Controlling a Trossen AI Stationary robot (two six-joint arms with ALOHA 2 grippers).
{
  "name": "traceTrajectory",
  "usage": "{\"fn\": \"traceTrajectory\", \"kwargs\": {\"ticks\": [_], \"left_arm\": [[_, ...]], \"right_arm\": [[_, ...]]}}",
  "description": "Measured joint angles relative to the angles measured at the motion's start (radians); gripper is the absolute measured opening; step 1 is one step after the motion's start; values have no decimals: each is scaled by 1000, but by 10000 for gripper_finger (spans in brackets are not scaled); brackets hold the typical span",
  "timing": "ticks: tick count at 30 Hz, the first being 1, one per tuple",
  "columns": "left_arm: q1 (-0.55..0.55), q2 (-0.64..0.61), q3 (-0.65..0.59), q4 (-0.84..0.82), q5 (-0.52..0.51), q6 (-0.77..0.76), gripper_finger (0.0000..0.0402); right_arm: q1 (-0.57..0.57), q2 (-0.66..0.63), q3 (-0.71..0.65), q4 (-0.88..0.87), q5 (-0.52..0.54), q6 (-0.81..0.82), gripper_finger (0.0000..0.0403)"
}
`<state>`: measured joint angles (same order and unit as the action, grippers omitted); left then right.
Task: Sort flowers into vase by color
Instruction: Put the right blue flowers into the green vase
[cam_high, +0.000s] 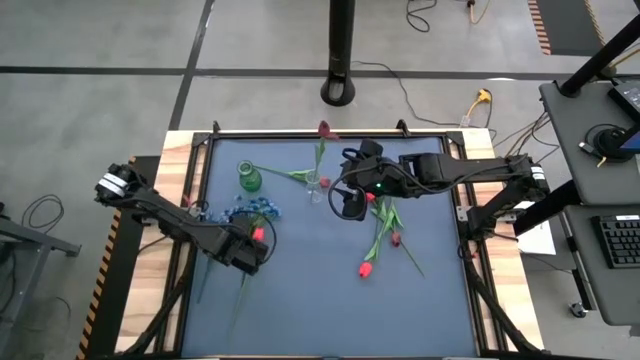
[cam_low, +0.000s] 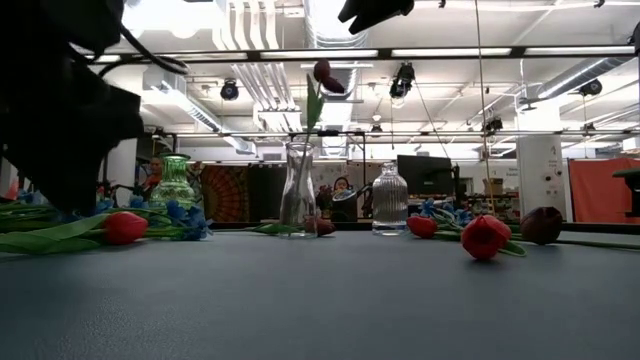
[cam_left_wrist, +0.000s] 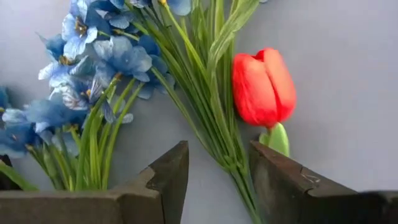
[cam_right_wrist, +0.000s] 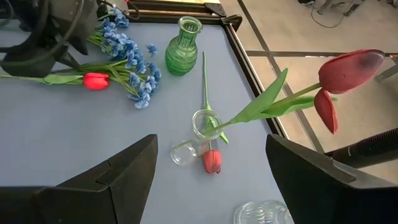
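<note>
A bunch of blue flowers (cam_left_wrist: 93, 62) and a red tulip (cam_left_wrist: 262, 87) lie on the dark mat at the left, their green stems (cam_left_wrist: 211, 118) bundled together. My left gripper (cam_left_wrist: 217, 152) points down over them, open, one finger on each side of the stems. A tall clear vase (cam_high: 315, 187) holds a dark red tulip (cam_right_wrist: 348, 68) upright. A green vase (cam_high: 248, 178) stands to its left. My right gripper (cam_high: 348, 205) hangs open high above the mat's middle with nothing in it. More red tulips (cam_high: 365, 268) lie on the mat to the right. My left gripper comes at the green stems (cam_left_wrist: 231, 163) from above, below the red tulip's head, with its fingers across them. The stems run close along one finger (cam_left_wrist: 273, 180). I cannot tell whether it touches them. The flowers lie flat on the mat.
A ribbed clear vase (cam_low: 388, 200) stands right of the tall one. A red tulip (cam_right_wrist: 212, 160) lies at the tall vase's foot, its stem (cam_right_wrist: 204, 74) reaching toward the green vase. The mat's near edge is bare. A raised black frame (cam_high: 300, 132) edges the mat.
</note>
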<state>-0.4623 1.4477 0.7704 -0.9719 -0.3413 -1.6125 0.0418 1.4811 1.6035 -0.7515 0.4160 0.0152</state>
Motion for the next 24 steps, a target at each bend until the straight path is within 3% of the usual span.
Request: {"fn": "traceTrajectory", "kwargs": {"ticks": [15, 24], "left_arm": [[51, 99, -1, 81, 40, 119, 124], [52, 103, -1, 80, 40, 138, 49]], "right_arm": [[10, 0, 0, -4, 0, 4, 288], [19, 1, 0, -4, 0, 4, 288]]}}
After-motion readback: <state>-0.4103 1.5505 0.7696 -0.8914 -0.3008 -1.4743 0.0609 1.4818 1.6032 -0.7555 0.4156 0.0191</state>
